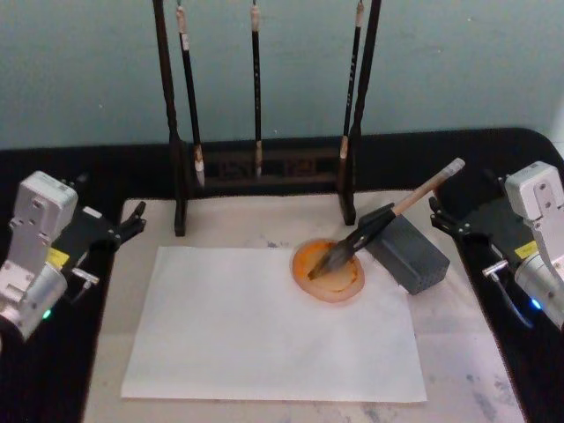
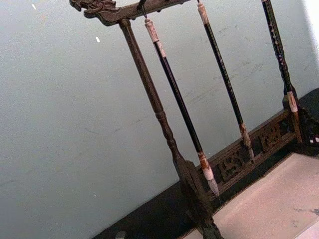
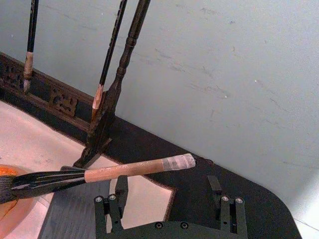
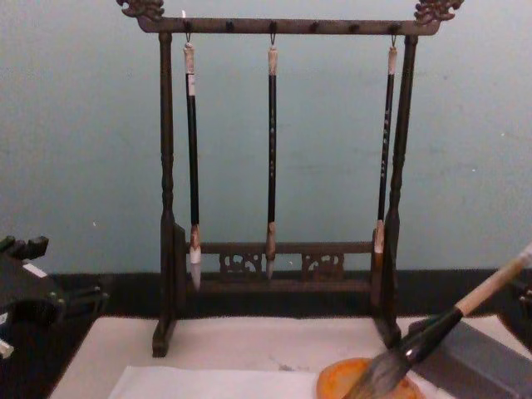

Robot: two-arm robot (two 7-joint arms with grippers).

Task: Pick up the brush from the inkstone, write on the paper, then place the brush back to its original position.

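0 of 3 steps done by my read: the paper (image 1: 247, 335) is blank at centre-near, and the brush (image 1: 383, 220) lies just right of it, handle propped on the grey inkstone block (image 1: 410, 256), tuft in the orange dish (image 1: 339, 280), so pick, write and return are all left. Both my arms sit out at the table sides. My right gripper (image 1: 441, 218) is just right of the block near the handle end, fingers spread and empty; my left gripper (image 1: 132, 225) is far left, well apart from the brush, and it is open and empty.
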